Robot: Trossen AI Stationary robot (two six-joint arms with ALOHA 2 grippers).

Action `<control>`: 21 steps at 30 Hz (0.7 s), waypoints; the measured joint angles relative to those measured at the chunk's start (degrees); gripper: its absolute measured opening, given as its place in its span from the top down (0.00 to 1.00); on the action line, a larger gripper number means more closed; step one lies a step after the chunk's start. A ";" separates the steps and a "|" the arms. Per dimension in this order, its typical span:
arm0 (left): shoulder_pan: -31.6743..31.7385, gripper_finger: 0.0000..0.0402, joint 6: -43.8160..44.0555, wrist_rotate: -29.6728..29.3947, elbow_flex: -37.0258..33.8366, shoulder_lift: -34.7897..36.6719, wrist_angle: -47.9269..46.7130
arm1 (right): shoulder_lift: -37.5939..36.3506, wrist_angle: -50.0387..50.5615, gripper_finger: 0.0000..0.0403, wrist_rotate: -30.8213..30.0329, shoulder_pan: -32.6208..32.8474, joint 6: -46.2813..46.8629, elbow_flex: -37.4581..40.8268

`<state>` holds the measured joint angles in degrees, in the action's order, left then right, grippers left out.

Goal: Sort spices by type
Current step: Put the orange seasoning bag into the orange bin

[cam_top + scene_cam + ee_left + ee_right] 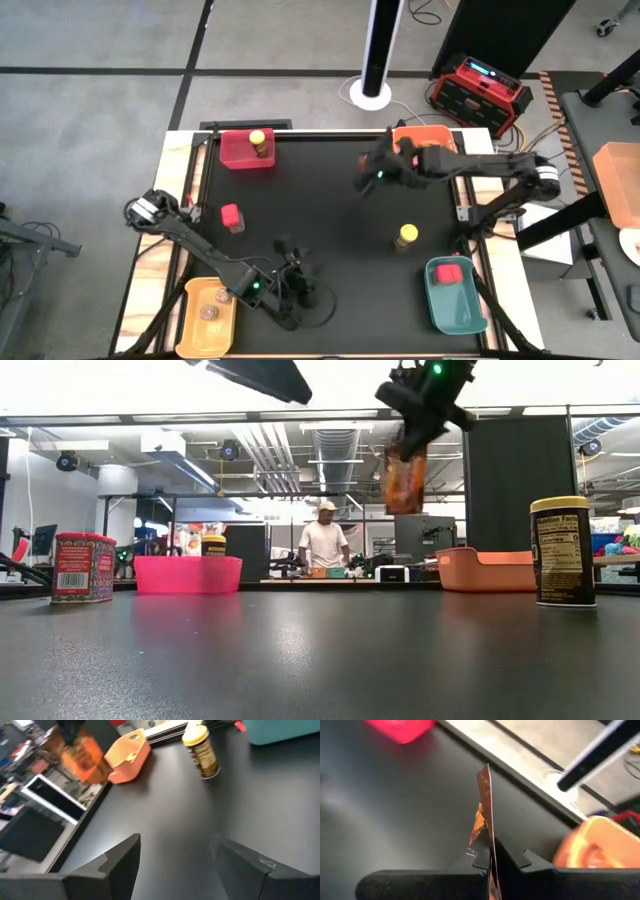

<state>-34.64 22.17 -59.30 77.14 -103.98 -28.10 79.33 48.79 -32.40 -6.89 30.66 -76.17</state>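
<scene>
Right jaws: right gripper is pinched tight on an orange-brown flat packet, edge-on between the fingers.
Packet place: lifted clear above the table, near the far edge, just beside the orange bin.
Left jaws: left gripper is spread wide, gripping nothing, low by the near edge.
Yellow-lidded jar: upright, right of centre.
Red blocky container: toward the left edge.
</scene>
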 joint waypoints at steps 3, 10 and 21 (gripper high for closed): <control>-0.74 0.44 4.46 -2.00 0.00 0.09 -3.93 | -3.97 -1.05 0.98 0.27 -5.60 -0.53 3.64; -1.35 0.44 11.84 -2.58 -0.02 0.09 -10.22 | -15.15 -0.27 0.98 -9.14 -16.16 4.71 12.71; -1.75 0.44 11.62 -2.72 2.51 0.70 -10.85 | -15.58 -0.34 0.98 -14.17 -26.78 5.57 24.64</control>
<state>-36.39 33.79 -62.02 79.65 -103.28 -38.96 63.76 48.45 -46.57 -33.67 36.23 -51.53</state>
